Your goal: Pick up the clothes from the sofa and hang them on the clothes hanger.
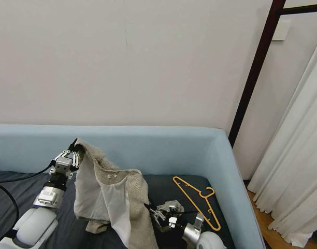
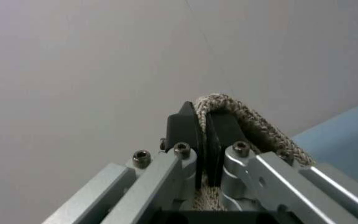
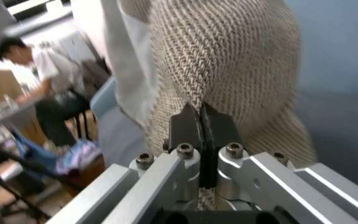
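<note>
Beige woven jacket [image 1: 109, 194] with a pale lining: found raised off the dark grey seat cushion [image 1: 163, 187] of the light-blue sofa [image 1: 163, 145]. It hangs between my two claws, with its lower edge bunched on the cushion. My left gripper [image 1: 75, 150] is held up near the sofa's back rail, on the left side. Its jaws are closed tight on a folded edge of the jacket, and the weave curls over one black pad [image 2: 185, 126]. My right gripper [image 1: 159, 212] sits low over the cushion, toward the front, and its jaws are likewise pressed together, with a pinch of the same fabric between them. Orange plastic clothes hanger [image 1: 197, 199] lies flat on the cushion, to the right of the jacket and apart from both claws.
</note>
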Controlling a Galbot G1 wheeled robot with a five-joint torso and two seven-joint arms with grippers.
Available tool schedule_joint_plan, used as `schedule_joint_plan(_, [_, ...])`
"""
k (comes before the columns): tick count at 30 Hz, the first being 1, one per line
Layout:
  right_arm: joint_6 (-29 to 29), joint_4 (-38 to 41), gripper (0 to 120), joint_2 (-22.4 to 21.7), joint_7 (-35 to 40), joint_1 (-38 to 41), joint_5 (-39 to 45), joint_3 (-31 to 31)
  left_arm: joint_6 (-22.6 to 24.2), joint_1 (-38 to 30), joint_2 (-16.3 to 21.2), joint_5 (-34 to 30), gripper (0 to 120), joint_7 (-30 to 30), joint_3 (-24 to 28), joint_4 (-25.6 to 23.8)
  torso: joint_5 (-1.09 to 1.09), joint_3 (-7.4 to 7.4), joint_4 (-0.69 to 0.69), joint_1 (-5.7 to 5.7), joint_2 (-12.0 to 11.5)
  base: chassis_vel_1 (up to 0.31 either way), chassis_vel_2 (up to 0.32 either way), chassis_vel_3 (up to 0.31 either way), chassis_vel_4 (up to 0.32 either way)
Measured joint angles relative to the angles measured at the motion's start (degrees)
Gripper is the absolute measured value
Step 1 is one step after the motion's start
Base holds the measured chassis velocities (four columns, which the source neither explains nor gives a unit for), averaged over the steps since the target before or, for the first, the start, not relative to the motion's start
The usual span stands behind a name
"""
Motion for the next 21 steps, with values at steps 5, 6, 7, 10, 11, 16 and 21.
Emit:
schedule_joint_plan(5, [1.89, -5.53, 0, 1.46, 0.04, 1.19, -5.77, 1.47, -0.26, 1.64, -1.49, 0.93, 0, 0.00, -0.15, -1.52, 0.00, 0.00, 0.01, 0.00, 0.00, 0.000, 0.000, 0.000, 0.000])
schedule_joint_plan(6, [2.15, -5.91, 0, 1.63, 0.43, 1.33, -6.21, 1.51, -0.28, 1.87, -1.68, 1.07, 0, 0.01, -0.17, -1.76, 0.00, 0.00, 0.01, 0.00, 0.00, 0.000, 0.000, 0.000, 0.000])
schedule_joint_plan(7, [2.67, -6.58, 0, 1.95, 1.36, 1.60, -7.01, 1.56, -0.32, 2.24, -1.97, 1.30, 0, 0.01, -0.20, -2.15, 0.00, 0.00, 0.02, 0.00, 0.00, 0.000, 0.000, 0.000, 0.000])
schedule_joint_plan(10, [5.00, -7.72, 0, 2.62, 6.65, 2.16, -10.68, 1.48, -0.41, 3.35, -2.54, 1.77, 0, 0.03, -0.37, -3.26, -0.01, 0.00, 0.02, 0.00, 0.00, 0.000, 0.000, 0.000, 0.000])
schedule_joint_plan(11, [6.04, -7.84, 4, 2.82, 9.49, 2.25, -12.21, 1.27, -0.45, 3.72, -2.60, 1.86, 0, 0.04, -0.52, -3.65, -0.01, 0.00, 0.02, 0.00, 0.00, 0.000, 0.000, 0.000, 0.000])
schedule_joint_plan(16, [9.35, -5.37, 20, 2.82, 17.42, 1.29, -15.85, 1.38, -0.57, 4.68, -2.39, 1.91, 0, 0.09, -1.14, -4.65, -0.01, 0.00, 0.02, 0.00, 0.00, 0.000, 0.000, 0.000, 0.000])
schedule_joint_plan(21, [12.40, -2.90, 40, 1.99, 17.64, 0.07, -19.02, 3.11, -0.59, 4.72, -2.13, 1.93, 0, 0.11, -1.08, -4.13, -0.01, 0.00, 0.00, 0.00, 0.01, 0.000, 0.000, 0.000, 0.000])
